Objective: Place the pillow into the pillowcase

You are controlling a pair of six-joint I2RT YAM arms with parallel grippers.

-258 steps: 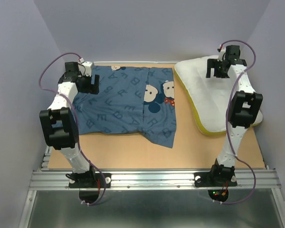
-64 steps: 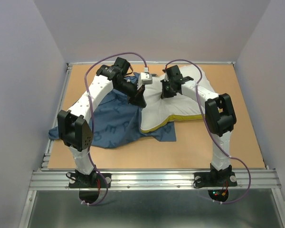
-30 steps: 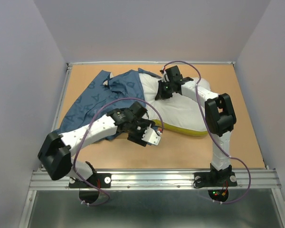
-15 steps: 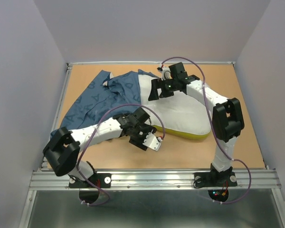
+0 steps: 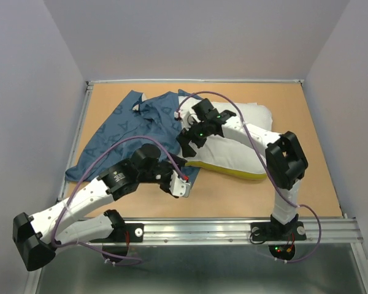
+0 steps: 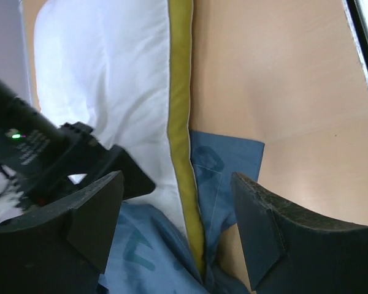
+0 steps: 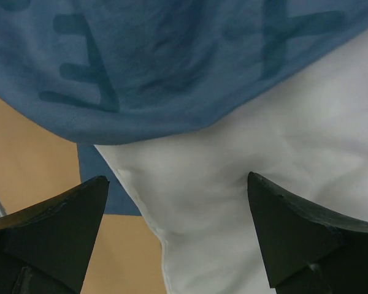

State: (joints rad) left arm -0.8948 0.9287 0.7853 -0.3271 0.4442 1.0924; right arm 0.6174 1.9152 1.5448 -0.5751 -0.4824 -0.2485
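Note:
The white pillow [image 5: 242,131] lies at the table's middle right, its yellow-green band [image 5: 233,170] along the near edge. The blue lettered pillowcase [image 5: 132,122] spreads out to its left. Blue cloth lies both over and under the pillow's left end. My right gripper [image 5: 187,143] hovers open over that end. In the right wrist view the right gripper [image 7: 178,184] has white pillow [image 7: 245,184] between its fingers and pillowcase [image 7: 172,61] just beyond. My left gripper [image 5: 185,179] is open at the pillow's near left corner. The left gripper [image 6: 176,202] straddles the band [image 6: 181,122] and a pillowcase [image 6: 224,165] corner.
The tan table [image 5: 294,190] shows bare board near and right of the pillow. Purple cables loop above both arms. The right arm's elbow [image 5: 286,158] stands over the pillow's right end. Lilac walls close in on three sides.
The right gripper has opened and let go of the pillow, sliding left and nearer to the pillowcase's edge. The left arm has swung back and higher, its gripper staying by the pillow's near corner.

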